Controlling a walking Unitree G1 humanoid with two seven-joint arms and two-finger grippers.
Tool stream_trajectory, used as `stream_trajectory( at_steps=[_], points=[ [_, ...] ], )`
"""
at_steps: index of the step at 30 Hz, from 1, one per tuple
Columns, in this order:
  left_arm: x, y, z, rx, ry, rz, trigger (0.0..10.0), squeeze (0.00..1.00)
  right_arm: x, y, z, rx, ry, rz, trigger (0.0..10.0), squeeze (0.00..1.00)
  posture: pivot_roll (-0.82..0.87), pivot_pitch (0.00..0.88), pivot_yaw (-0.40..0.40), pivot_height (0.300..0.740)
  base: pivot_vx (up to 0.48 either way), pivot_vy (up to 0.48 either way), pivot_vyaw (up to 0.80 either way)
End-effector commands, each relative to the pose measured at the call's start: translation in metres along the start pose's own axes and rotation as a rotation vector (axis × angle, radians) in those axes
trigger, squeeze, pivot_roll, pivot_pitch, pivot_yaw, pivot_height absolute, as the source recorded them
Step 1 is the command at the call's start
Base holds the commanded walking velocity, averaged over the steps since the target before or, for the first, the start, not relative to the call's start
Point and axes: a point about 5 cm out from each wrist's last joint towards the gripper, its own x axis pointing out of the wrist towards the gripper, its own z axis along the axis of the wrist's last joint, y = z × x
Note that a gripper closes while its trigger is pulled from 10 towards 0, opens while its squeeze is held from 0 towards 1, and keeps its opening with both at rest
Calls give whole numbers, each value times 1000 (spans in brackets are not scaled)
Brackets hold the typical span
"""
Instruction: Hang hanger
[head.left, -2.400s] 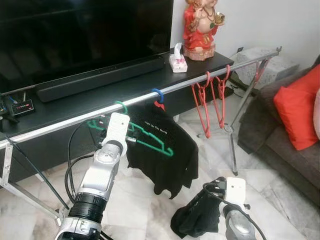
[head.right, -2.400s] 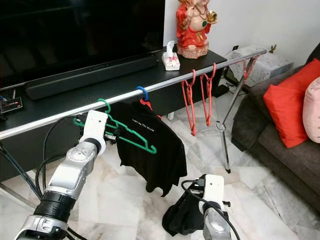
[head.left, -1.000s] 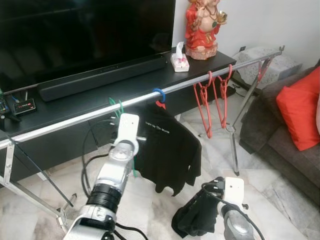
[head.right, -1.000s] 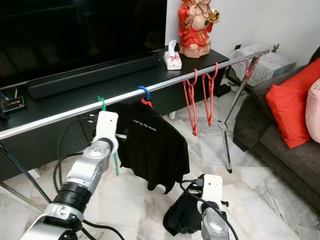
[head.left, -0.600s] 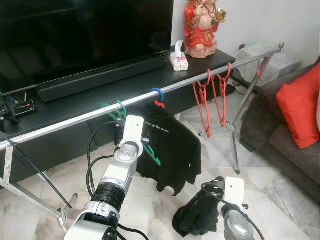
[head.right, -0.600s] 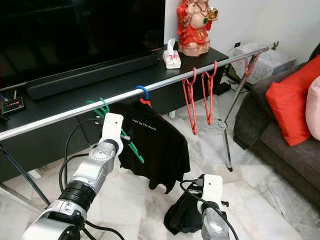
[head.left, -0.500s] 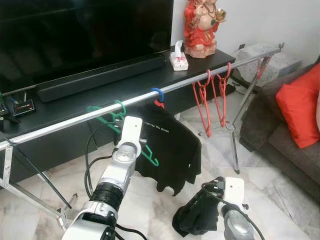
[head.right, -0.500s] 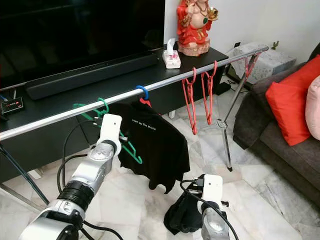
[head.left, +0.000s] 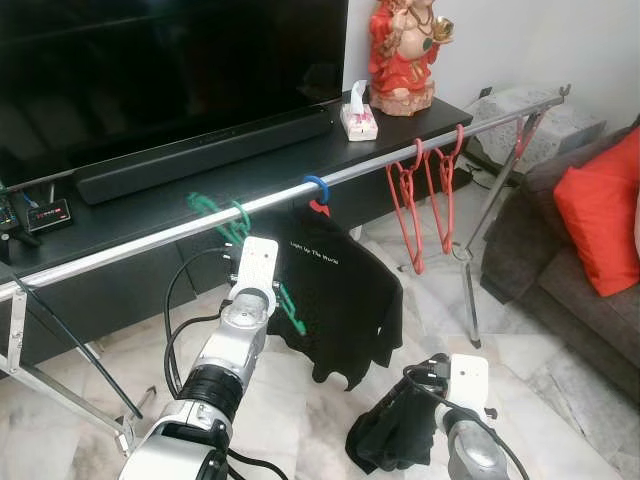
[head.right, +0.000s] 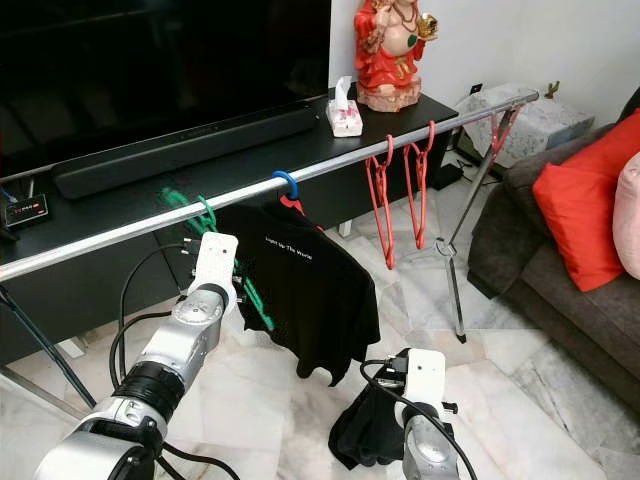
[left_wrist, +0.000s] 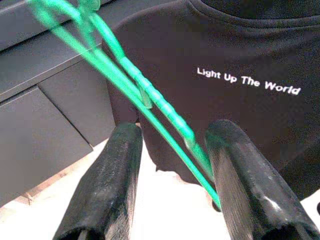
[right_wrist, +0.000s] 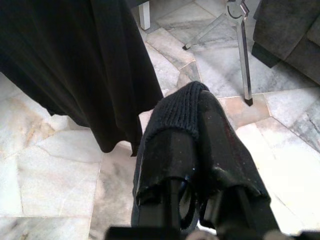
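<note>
L gripper (left_wrist: 172, 145) open, fingers either side of green hanger (head.left: 238, 232) hooked on rail (head.left: 150, 240). R gripper (right_wrist: 192, 150) clamps dark garment (head.left: 390, 435).

Green plastic hanger (head.left: 245, 247), hooked over the metal rail (head.left: 130, 244), tilted, beside black T-shirt (head.left: 340, 300)
</note>
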Motion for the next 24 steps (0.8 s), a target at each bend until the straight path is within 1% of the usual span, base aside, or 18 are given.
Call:
stream_trajectory(
  at_steps=[1, 8, 24],
  points=[
    [2, -1, 8, 21, -25, 4, 0, 0, 2, 0, 5, 7, -23, -3, 10000, 0, -30, 0, -5, 740, 0, 0, 0],
    [3, 2, 16, 11, -53, 16, 0, 0, 2, 1, 5, 8, -21, 1, 10000, 0, -30, 0, -5, 740, 0, 0, 0],
    [3, 1, 11, 22, -39, 11, 0, 0, 2, 3, 5, 9, -21, 1, 10000, 0, -29, 0, -1, 740, 0, 0, 0]
  ],
)
